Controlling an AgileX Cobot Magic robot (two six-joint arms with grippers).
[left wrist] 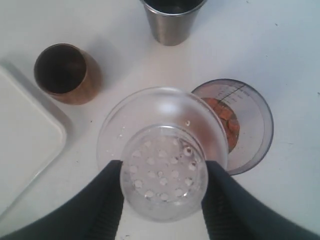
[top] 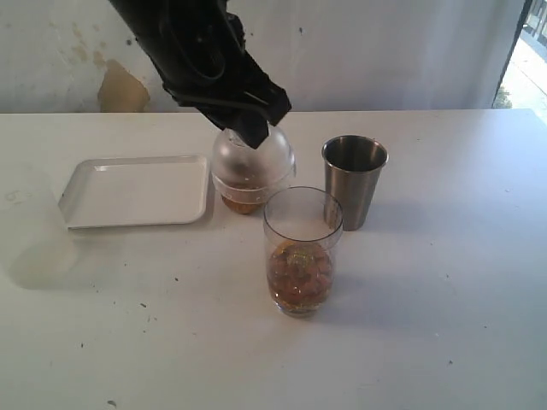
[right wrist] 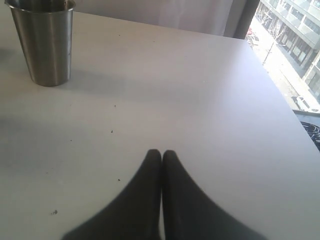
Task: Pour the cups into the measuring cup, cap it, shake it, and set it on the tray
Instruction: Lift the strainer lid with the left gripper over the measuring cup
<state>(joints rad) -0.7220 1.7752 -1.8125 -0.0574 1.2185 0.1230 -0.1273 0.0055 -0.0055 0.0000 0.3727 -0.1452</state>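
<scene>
White table (top: 444, 325), faintly speckled. Flat white tray (top: 137, 192) lying level toward the left in the exterior view. Clear measuring cup (top: 301, 256) upright and uncapped at the near middle, amber-brown contents in its lower part. Steel tumbler (top: 353, 184) upright just behind and right of it. Clear dome cap (left wrist: 162, 145) off the table, clamped at its perforated knob end by the left gripper (left wrist: 164, 192), near the measuring cup but not on it. Small wooden cup (left wrist: 67, 75) upright between tray and tumbler. Right gripper (right wrist: 161, 165) pressed together on nothing, well above the table.
</scene>
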